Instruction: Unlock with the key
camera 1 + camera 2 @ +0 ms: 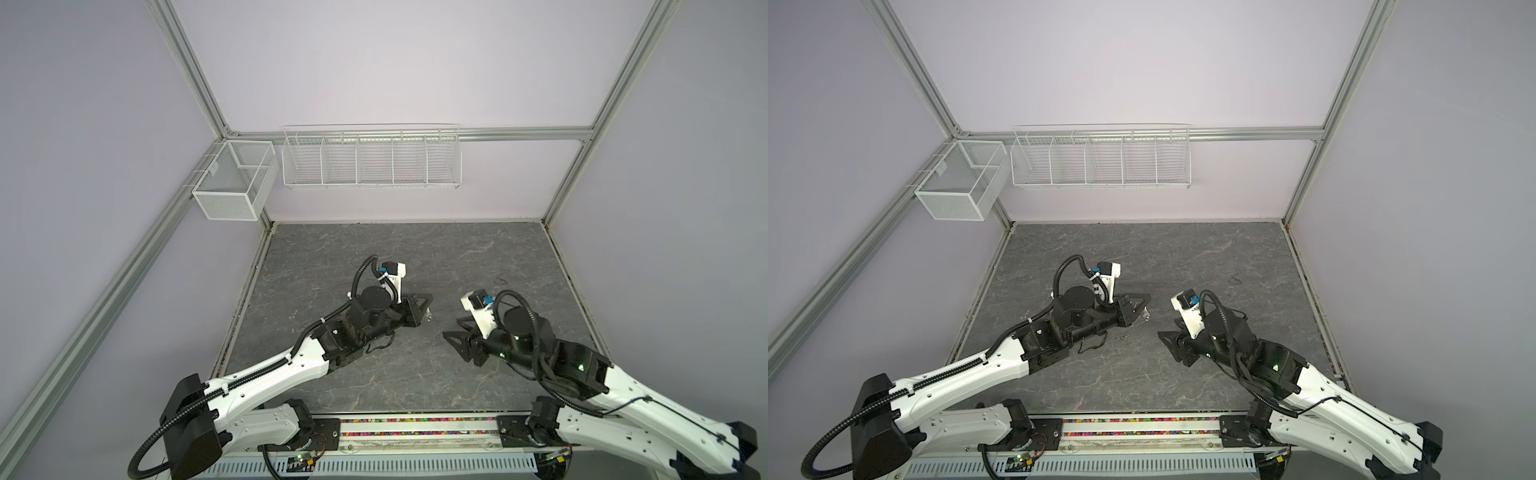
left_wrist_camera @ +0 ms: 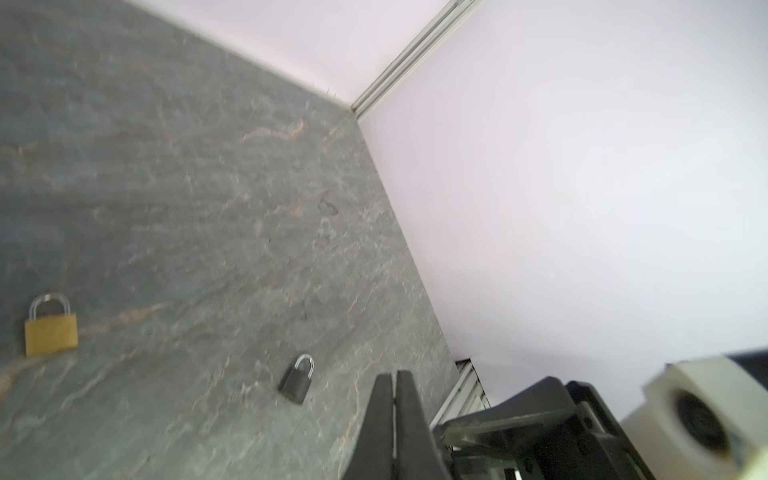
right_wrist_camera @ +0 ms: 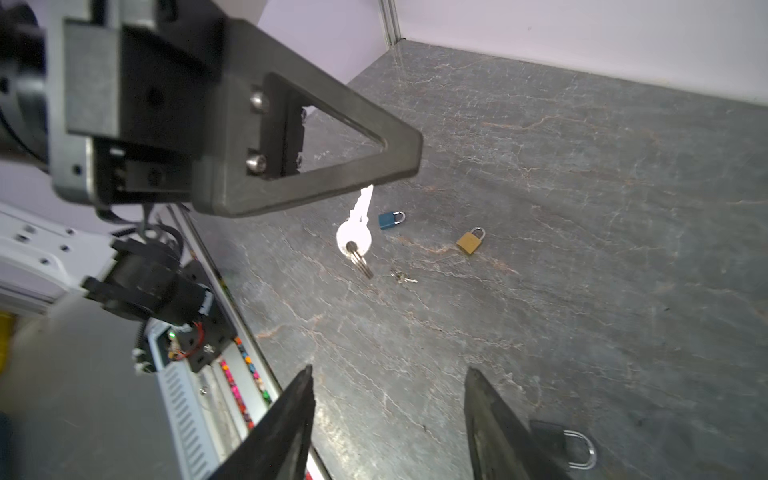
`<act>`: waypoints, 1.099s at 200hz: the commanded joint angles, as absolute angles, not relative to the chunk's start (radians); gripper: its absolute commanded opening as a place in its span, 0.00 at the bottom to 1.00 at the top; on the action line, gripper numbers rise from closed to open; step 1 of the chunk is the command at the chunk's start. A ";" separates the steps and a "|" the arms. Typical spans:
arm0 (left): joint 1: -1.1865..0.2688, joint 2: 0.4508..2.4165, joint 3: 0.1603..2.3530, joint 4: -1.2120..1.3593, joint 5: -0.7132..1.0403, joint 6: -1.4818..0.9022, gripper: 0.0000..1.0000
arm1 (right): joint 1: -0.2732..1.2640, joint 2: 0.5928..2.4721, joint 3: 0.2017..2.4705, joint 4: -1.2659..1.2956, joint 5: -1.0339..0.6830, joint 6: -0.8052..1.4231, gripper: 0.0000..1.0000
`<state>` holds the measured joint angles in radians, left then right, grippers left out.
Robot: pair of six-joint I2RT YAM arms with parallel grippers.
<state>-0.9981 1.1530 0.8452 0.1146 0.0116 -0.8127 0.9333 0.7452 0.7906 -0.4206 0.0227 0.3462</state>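
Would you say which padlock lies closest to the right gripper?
The black padlock, below the right gripper; the blue padlock and brass padlock lie farther off.

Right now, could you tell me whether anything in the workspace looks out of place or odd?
Yes: the left gripper is pinching the silver key by its blade tip, bow and ring dangling below, so the end that enters a keyhole is covered.

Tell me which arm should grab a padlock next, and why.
Right. The left gripper is shut on the key, so it is occupied. The right gripper is open and empty, and the black padlock lies on the table below its fingers. It could probably steady that lock for the key.
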 commanded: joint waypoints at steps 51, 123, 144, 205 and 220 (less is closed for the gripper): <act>-1.000 1.195 0.829 0.547 0.000 -0.660 0.00 | 0.634 0.753 0.720 -0.056 -0.572 0.700 0.61; -1.000 1.306 0.908 0.687 0.116 -0.760 0.00 | 0.561 0.767 0.662 0.218 -0.605 0.813 0.56; -1.000 1.311 0.896 0.729 0.101 -0.793 0.00 | 0.560 0.770 0.670 0.254 -0.584 0.810 0.56; -0.999 1.289 0.899 0.763 0.139 -0.795 0.00 | 0.555 0.833 0.701 0.349 -0.552 0.817 0.49; -0.999 1.280 0.890 0.755 0.130 -0.800 0.00 | 0.555 0.827 0.693 0.388 -0.548 0.823 0.47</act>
